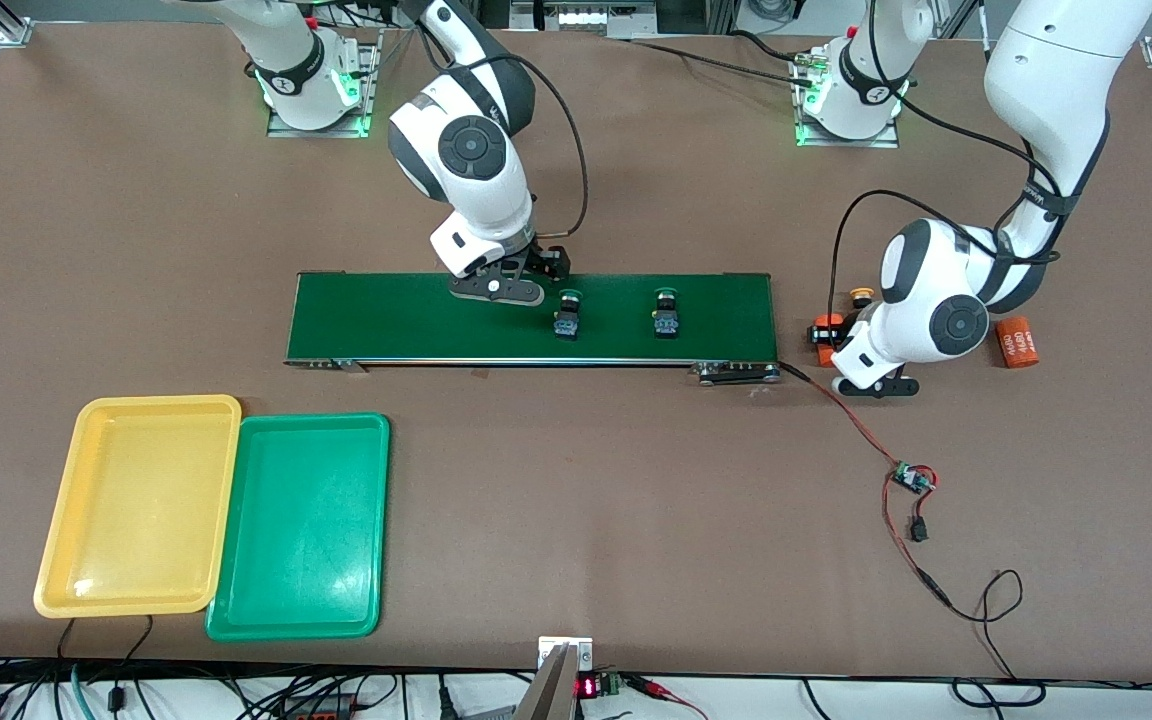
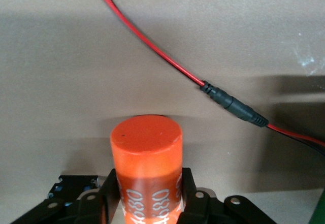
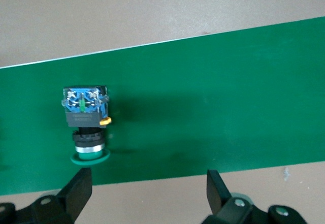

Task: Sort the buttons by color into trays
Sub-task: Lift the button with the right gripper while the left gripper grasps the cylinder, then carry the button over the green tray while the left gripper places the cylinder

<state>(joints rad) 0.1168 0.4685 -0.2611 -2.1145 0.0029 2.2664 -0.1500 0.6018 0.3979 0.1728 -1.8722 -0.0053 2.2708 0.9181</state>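
Two green buttons [image 1: 567, 312] [image 1: 666, 312] lie on the dark green conveyor belt [image 1: 416, 320]. My right gripper [image 1: 504, 290] hangs open over the belt's edge nearest the robots. In the right wrist view one green button [image 3: 85, 127] lies just off one finger of that gripper [image 3: 150, 183], not between the fingers. My left gripper [image 1: 839, 348], past the belt's end toward the left arm, is shut on an orange cylinder with white print [image 1: 822, 335]. The left wrist view shows that cylinder [image 2: 146, 148] on its side in the left gripper [image 2: 147, 186]. A yellow-capped button [image 1: 861, 296] sits beside it.
The yellow tray [image 1: 141, 415] and the green tray [image 1: 301, 430] lie side by side near the front camera, toward the right arm's end. A second orange cylinder [image 1: 1018, 342] lies by the left arm. A red-black wire [image 2: 238, 109] runs from the belt to a small circuit board [image 1: 911, 478].
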